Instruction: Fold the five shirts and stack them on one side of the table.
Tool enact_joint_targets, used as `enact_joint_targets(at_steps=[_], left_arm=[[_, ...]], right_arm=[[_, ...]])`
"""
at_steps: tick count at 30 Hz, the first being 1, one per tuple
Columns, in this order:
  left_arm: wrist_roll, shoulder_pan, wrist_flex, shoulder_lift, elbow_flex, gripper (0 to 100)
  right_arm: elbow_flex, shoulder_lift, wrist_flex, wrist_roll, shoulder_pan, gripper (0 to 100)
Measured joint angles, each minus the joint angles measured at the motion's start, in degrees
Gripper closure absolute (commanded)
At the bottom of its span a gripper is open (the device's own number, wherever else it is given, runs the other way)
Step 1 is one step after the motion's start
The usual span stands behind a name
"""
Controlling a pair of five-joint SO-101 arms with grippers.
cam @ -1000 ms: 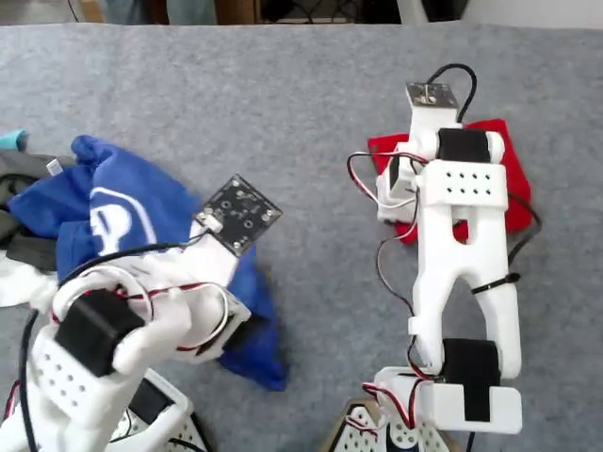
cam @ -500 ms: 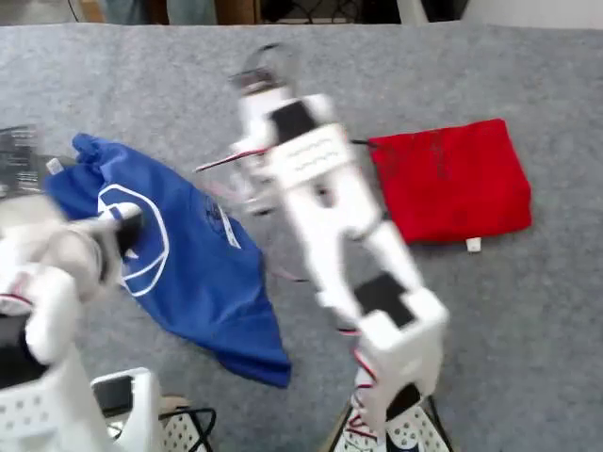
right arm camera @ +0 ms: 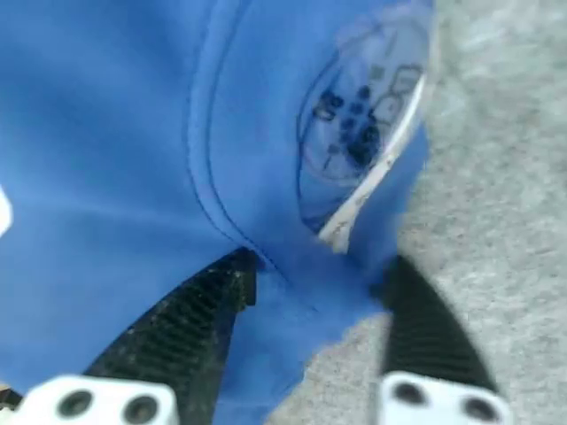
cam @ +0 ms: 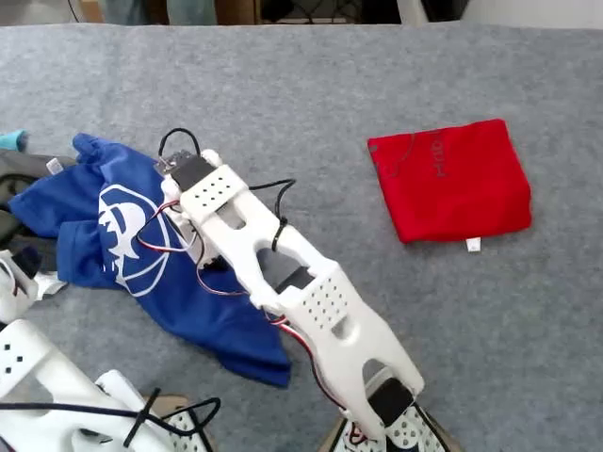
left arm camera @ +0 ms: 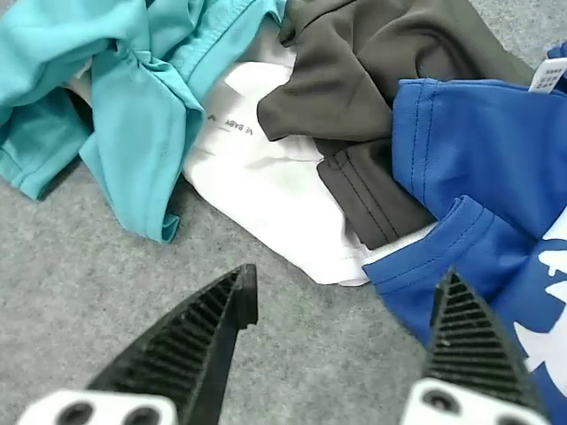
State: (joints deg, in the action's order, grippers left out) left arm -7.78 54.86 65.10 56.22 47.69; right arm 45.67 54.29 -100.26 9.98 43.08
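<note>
blue shirt [cam: 221, 325] crumpled on table [cam: 330, 94] left, red shirt [cam: 450, 179] folded at right, well apart | teal shirt [left arm camera: 133, 80], white shirt [left arm camera: 257, 168], grey shirt [left arm camera: 372, 62] heaped beside blue | right gripper [right arm camera: 319, 266] – fingers spread over blue edge | left gripper [left arm camera: 347, 279] – spread, by heap

1. This looked like a robotics lab or workshop bench rather than a home.
2. The table [cam: 311, 85] was covered edge to edge in grey, felt-like cloth.
3. Two white plastic arms, the right arm [cam: 283, 273] and the left arm [cam: 38, 377], rose from its near edge.
4. Bare red, black and white wires [cam: 151, 240] ran loose along the right arm.
5. A folded red shirt [cam: 450, 179] and a loose blue shirt [cam: 104, 226] lay on the cloth.
6. Beyond the far edge showed a strip of brown wood [cam: 236, 9].
</note>
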Motion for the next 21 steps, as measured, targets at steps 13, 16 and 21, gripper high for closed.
enact_joint_targets(at_steps=[13, 16, 21], left_arm=[[9.41, -0.44, -1.49, -25.05, -10.81, 68], [10.55, -0.09, 0.35, -37.36, -19.96, 68], [12.75, -0.70, 7.03, -54.59, -37.89, 68]], right_arm=[[-21.63, -14.59, -0.18, -3.25, -9.93, 98.3], [-33.93, -24.00, -0.18, -6.86, -13.63, 98.3], [-49.67, -40.26, -0.18, -12.75, -21.36, 98.3]])
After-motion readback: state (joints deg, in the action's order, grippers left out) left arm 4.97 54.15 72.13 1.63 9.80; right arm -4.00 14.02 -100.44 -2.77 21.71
